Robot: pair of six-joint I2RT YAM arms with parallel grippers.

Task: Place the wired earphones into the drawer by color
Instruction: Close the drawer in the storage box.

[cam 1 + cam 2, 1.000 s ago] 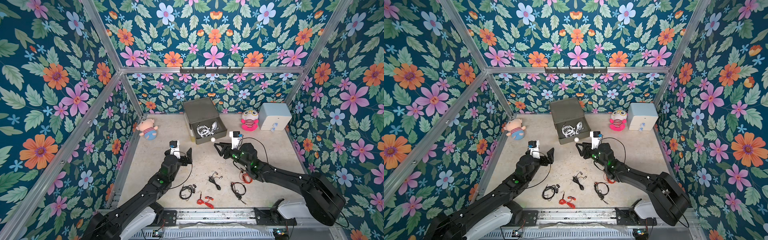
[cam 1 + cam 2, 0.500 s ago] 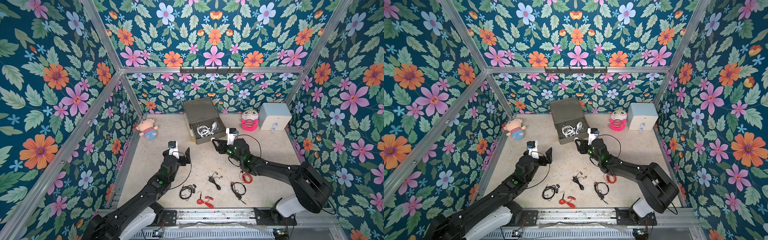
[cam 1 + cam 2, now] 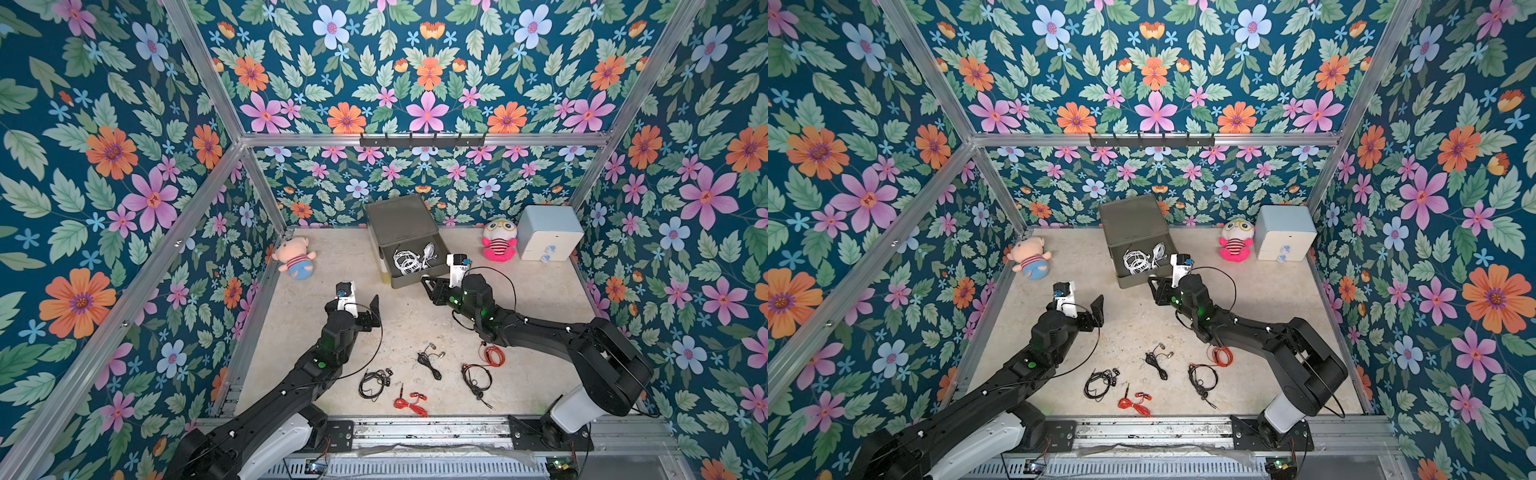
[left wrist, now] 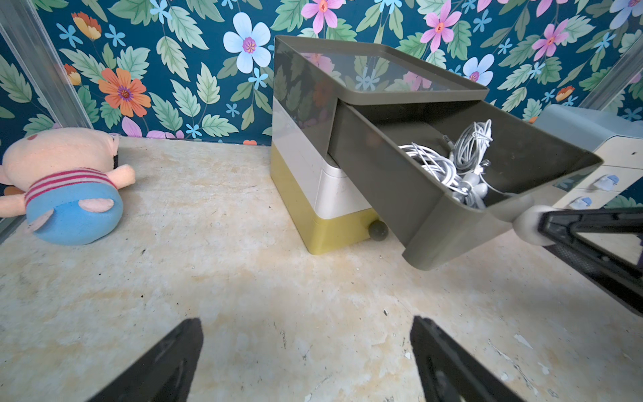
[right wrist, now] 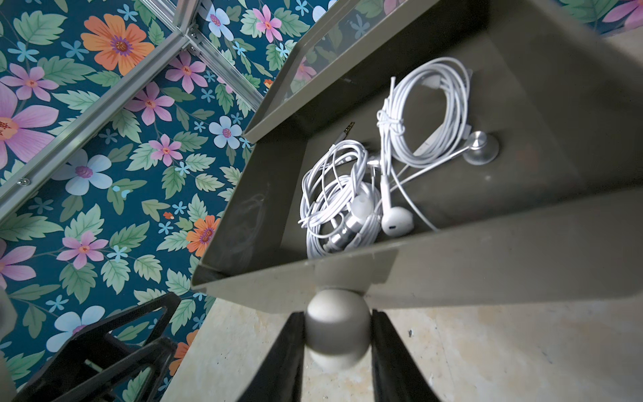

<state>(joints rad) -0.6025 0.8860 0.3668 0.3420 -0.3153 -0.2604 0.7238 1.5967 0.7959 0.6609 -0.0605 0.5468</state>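
Knob point(image 5: 336, 334), seemingly pinched by right gripper point(image 5: 336, 315); drawer point(image 3: 415, 280) axis runs 11–5 o'clock in both top views; left gripper point(image 4: 306, 323) wide.

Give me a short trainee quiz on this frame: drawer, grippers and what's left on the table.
1. True or false: the open drawer holds black earphones.
2. What sits between the fingers of the right gripper? A) a plush toy B) the drawer's knob C) a jack plug
3. How many red earphone bundles lie on the table?

Key: 1 false, it holds white earphones; 2 B; 3 two.
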